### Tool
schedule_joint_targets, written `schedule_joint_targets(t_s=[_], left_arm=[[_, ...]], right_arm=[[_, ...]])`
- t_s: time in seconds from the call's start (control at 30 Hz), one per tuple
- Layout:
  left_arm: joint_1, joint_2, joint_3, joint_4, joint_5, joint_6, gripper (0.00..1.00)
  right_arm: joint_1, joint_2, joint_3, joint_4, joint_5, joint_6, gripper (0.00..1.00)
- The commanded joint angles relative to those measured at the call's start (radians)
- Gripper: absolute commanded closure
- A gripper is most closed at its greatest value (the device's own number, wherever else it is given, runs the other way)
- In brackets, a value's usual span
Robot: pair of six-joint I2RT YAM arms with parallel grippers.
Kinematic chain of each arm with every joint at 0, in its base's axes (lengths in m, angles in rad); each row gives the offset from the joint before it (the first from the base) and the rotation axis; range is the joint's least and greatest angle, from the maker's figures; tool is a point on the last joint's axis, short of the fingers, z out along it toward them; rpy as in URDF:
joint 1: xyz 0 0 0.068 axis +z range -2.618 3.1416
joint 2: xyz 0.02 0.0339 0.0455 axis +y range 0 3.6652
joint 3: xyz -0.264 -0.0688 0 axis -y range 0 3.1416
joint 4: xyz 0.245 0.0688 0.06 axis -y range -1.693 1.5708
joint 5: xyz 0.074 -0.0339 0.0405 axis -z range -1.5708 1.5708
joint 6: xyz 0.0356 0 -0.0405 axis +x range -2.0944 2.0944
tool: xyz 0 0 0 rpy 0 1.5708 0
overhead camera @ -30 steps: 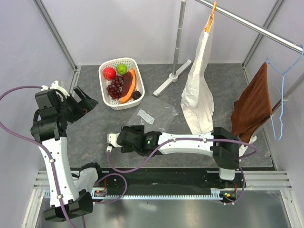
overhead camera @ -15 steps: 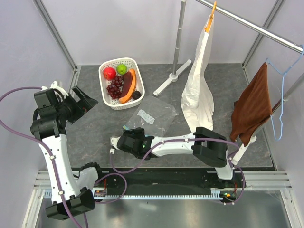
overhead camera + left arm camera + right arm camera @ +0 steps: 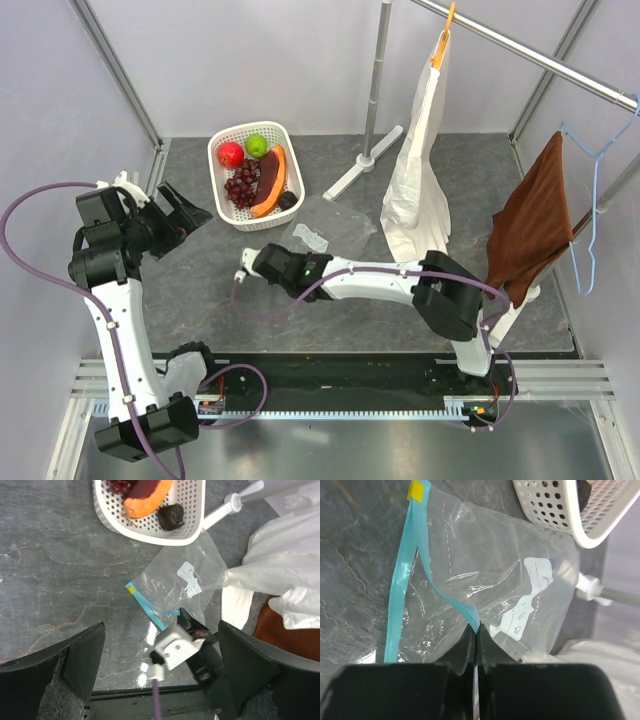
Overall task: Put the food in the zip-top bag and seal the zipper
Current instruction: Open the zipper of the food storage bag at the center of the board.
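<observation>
The clear zip-top bag (image 3: 325, 232) lies on the dark table, just in front of a white basket (image 3: 222, 205). My right gripper (image 3: 280, 255) is shut on one lip of the teal zipper (image 3: 402, 580) and pinches it at the jaw tips (image 3: 477, 630). The other lip lies flat, so the bag (image 3: 490, 575) is partly open. The food sits in the basket: red apple (image 3: 230, 154), green fruit (image 3: 257, 145), grapes (image 3: 241, 184), papaya slice (image 3: 270, 180) and dark ball (image 3: 288, 199). My left gripper (image 3: 185, 215) hangs open and empty left of the basket.
A white cloth hangs from a rail at the right, with the stand's foot (image 3: 362, 160) behind the zip-top bag. A brown towel (image 3: 528, 225) and a blue hanger (image 3: 590, 200) hang at the far right. Walls close in left and rear.
My right gripper has moved up to the bag's near edge and shut on the teal zipper lip. The bag looks bunched there. The left arm has barely moved.
</observation>
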Motion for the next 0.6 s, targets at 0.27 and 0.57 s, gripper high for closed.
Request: schedule_joint_targets(t_s=[0.27, 0.57], left_arm=[[0.004, -0.014, -0.035, 0.212, 0.291, 0.074, 0.00], [-0.008, 0.042, -0.086, 0.324, 0.365, 0.083, 0.00]], right_arm=[[-0.190, -0.356, 0.099, -0.201, -0.136, 0.421, 1.00], [-0.245, -0.524, 0.070, -0.198, -0.011, 0.516, 1.00]])
